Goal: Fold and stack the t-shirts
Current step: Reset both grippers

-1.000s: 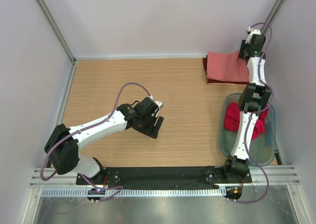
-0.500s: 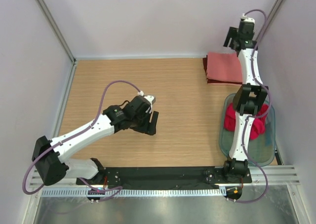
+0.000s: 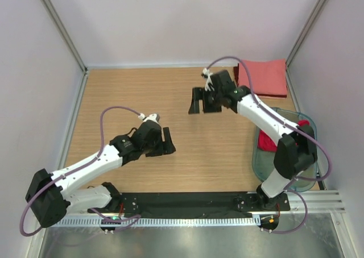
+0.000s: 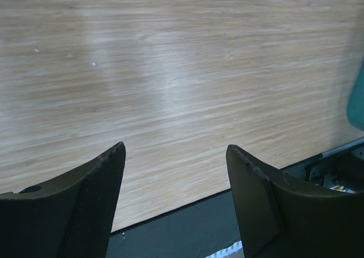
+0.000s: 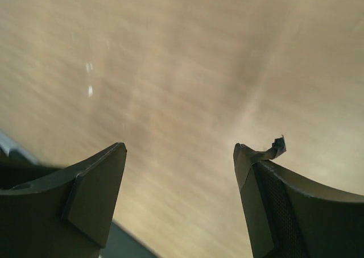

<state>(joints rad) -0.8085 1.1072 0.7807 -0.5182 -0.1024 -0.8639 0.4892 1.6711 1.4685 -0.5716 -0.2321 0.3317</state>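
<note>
A folded salmon-pink t-shirt (image 3: 264, 77) lies on top of the stack at the back right corner. Bright red-pink t-shirts (image 3: 266, 140) sit bunched in the translucent greenish tub (image 3: 304, 177) at the right, partly hidden by my right arm. My right gripper (image 3: 200, 102) is open and empty over bare table, left of the stack. In its wrist view the jaws (image 5: 180, 147) stand wide apart over blurred wood. My left gripper (image 3: 169, 141) is open and empty at mid-table, its jaws (image 4: 175, 150) apart over wood.
The wooden table (image 3: 131, 93) has white walls on three sides. A black base strip (image 3: 187, 201) runs along the near edge and shows in the left wrist view (image 4: 187, 224). The tub's green edge (image 4: 358, 99) shows at that view's right.
My right arm has swung from the back right corner, above the stack, leftward to mid-table. My left gripper has stayed near mid-table. My right gripper has opened wider; the left stays open.
</note>
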